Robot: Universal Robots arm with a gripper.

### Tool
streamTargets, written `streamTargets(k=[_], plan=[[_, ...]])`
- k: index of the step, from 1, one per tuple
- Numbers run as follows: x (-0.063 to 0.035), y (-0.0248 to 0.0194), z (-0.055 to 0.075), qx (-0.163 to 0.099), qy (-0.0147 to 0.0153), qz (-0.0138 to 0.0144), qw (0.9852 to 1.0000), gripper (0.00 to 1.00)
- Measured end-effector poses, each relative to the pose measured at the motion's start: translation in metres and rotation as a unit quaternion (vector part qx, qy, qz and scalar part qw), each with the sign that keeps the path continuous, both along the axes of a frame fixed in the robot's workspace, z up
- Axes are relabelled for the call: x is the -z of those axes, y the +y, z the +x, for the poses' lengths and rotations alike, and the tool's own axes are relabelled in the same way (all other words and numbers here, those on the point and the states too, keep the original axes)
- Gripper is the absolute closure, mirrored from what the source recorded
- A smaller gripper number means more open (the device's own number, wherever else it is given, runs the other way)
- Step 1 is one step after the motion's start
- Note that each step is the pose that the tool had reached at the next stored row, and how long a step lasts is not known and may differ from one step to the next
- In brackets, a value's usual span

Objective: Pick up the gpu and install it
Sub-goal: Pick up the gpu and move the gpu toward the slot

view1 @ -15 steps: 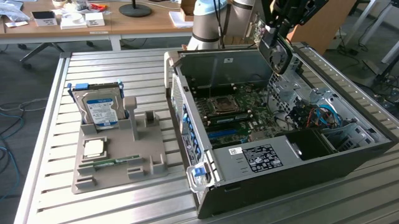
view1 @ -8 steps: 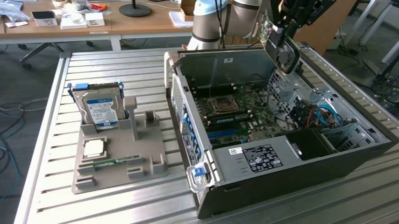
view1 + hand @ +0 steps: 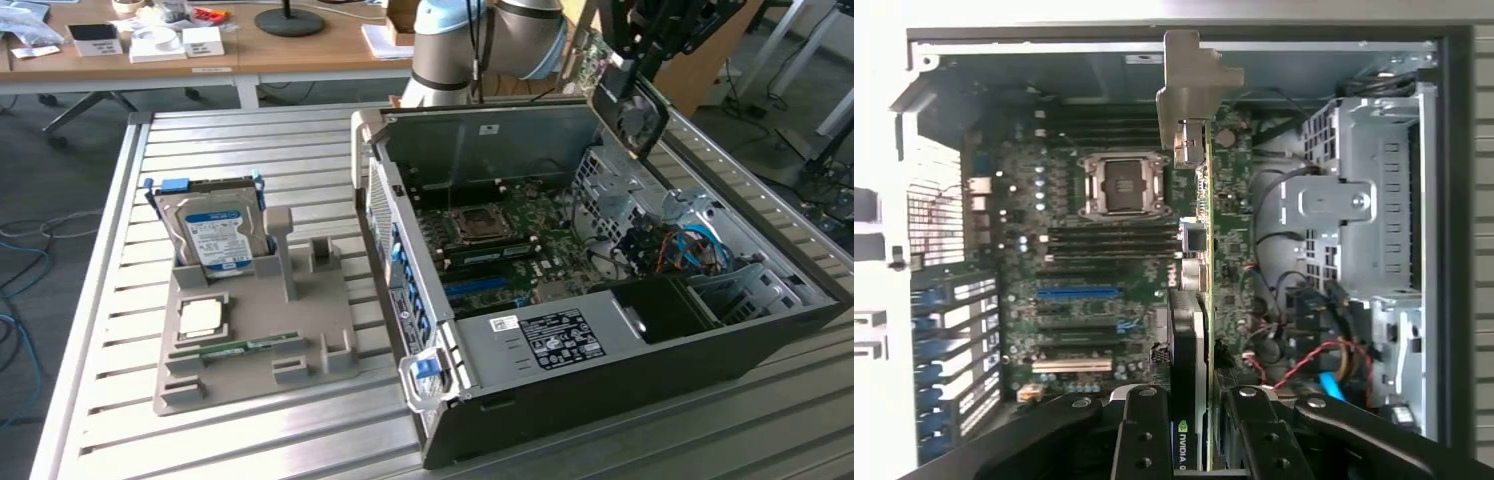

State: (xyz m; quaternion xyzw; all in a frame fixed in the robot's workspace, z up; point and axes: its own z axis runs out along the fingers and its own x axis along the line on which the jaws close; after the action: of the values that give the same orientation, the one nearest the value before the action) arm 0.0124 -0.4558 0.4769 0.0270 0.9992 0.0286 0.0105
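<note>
The gpu [image 3: 633, 108] hangs tilted in the air above the far right corner of the open computer case [image 3: 641, 350], its round fan shroud facing the camera. My gripper [image 3: 646, 45] is shut on its upper end. In the wrist view the gpu [image 3: 1197, 250] appears edge-on, thin and black with a green board edge. Its silver bracket [image 3: 1189, 85] points away from me, over the motherboard [image 3: 1054, 330]. My gripper [image 3: 1199, 440] clamps the card's near end between two black fingers [image 3: 1142, 440]. The card is well above the board and touches nothing.
A grey holder [image 3: 240, 385] left of the case carries an upright hard drive [image 3: 214, 238], a processor [image 3: 200, 318] and a memory stick [image 3: 254, 347]. Inside the case are the processor socket [image 3: 1122, 185], a blue slot [image 3: 1079, 292], a metal drive cage [image 3: 1364, 220] and loose cables [image 3: 1324, 365].
</note>
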Motion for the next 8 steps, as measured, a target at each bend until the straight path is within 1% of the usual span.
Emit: streamTargets(k=[8], plan=[[0.0007, 0.0011, 0.031, 0.0, 0.0, 0.0001, 1.0, 0.73]])
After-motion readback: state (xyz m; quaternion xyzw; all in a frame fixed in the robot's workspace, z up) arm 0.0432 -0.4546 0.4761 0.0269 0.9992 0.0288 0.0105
